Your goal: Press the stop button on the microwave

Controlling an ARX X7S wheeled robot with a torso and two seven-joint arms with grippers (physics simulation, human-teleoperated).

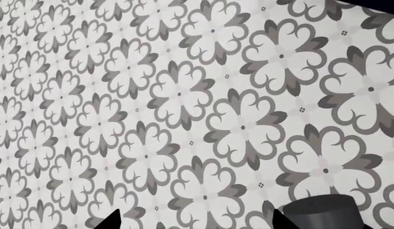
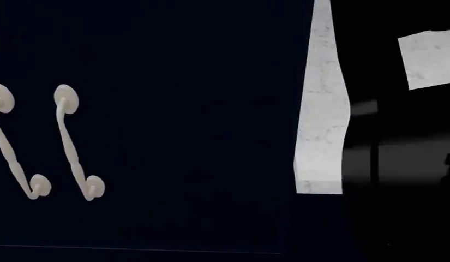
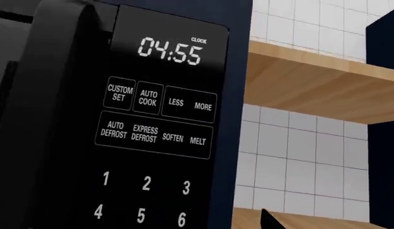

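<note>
Up close off my right wrist, the microwave (image 3: 114,124) panel reads 04:55, CLOCK, CUSTOM SET, AUTO COOK, digits 1–6. Beside its edge, wooden shelves (image 3: 311,86) over white tile. Neither claw's spread can I tell.

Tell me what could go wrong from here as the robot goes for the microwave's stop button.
The stop button is not in view: the right wrist view shows the microwave panel only down to key 6, so the arm may hit a number or preset key instead. The head view shows mostly dark cabinet doors with cream handles, giving no guidance. The pincers barely show, so their state is unclear.
</note>
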